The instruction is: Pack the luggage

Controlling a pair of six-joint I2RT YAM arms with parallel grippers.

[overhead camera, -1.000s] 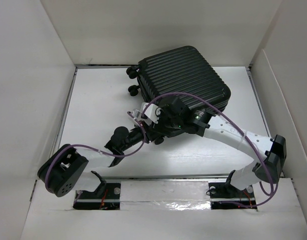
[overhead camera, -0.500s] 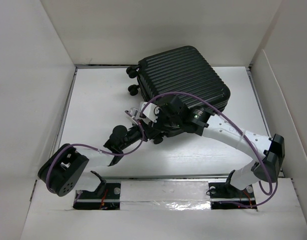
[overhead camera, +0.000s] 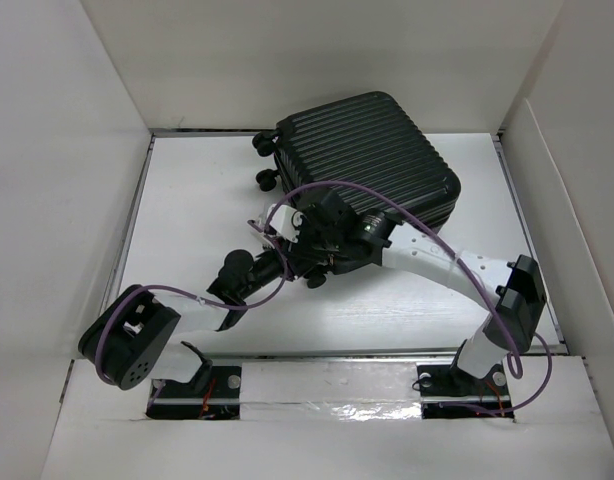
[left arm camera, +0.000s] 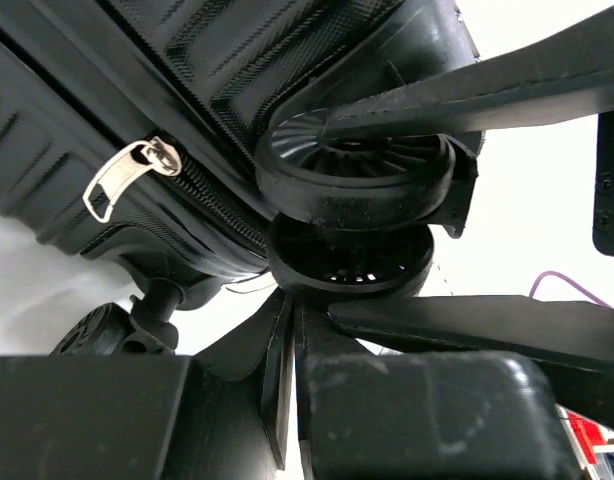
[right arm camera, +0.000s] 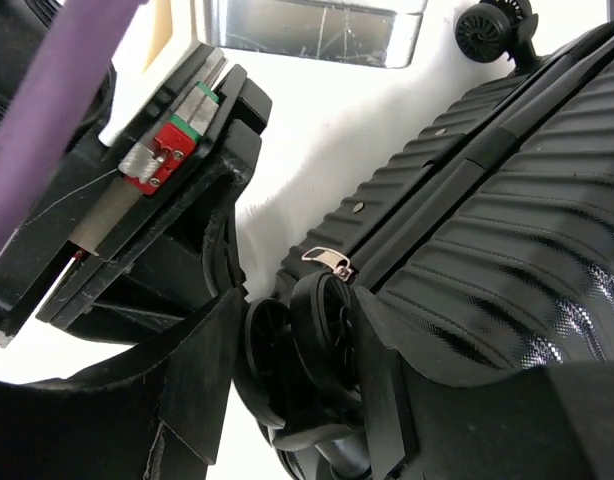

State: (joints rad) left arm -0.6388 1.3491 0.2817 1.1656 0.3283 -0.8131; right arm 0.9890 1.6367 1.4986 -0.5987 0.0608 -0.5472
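Observation:
The luggage, a shut black ribbed suitcase, lies flat at the back of the table. Both grippers meet at its near-left corner. My right gripper is part open around the double caster wheel, one finger against each side. The left wrist view shows the same wheel with the right gripper's fingers above and below it. My left gripper is shut and empty, its tips touching the wheel's rim. A silver zipper pull hangs on the shell beside the wheel. In the top view the two grippers overlap, the right gripper covering the left one's tips.
White walls box in the table on three sides. Two more wheels stick out from the suitcase's far-left corner. The left arm's body crowds close beside the right gripper. The right arm's elbow stands near the right wall.
The right arm's elbow has swung left, away from the right wall, and its gripper has shifted slightly left at the wheel. The suitcase and left arm have hardly moved.

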